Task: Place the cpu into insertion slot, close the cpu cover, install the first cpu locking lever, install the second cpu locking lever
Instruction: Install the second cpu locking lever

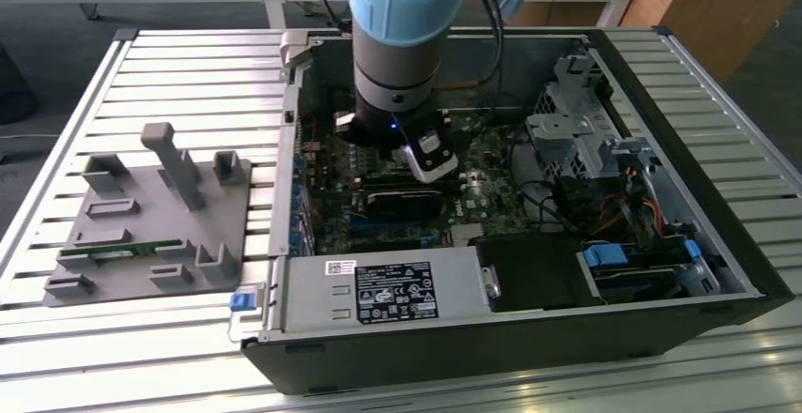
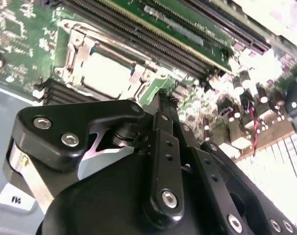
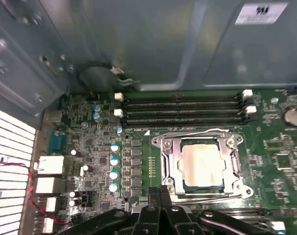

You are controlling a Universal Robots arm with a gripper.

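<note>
The cpu (image 3: 203, 164), a pale silver square chip, lies flat in the insertion slot (image 3: 169, 182) on the green motherboard (image 3: 271, 147). The silver cpu cover (image 3: 166, 159) frames it, closed flat around its edges, beside the long memory slots (image 3: 183, 110).

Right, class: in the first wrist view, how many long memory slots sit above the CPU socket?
4. The memory slots lie stacked in parallel between the case wall and the cpu cover, each ending in white clips. More slots may be hidden behind the gripper.
</note>
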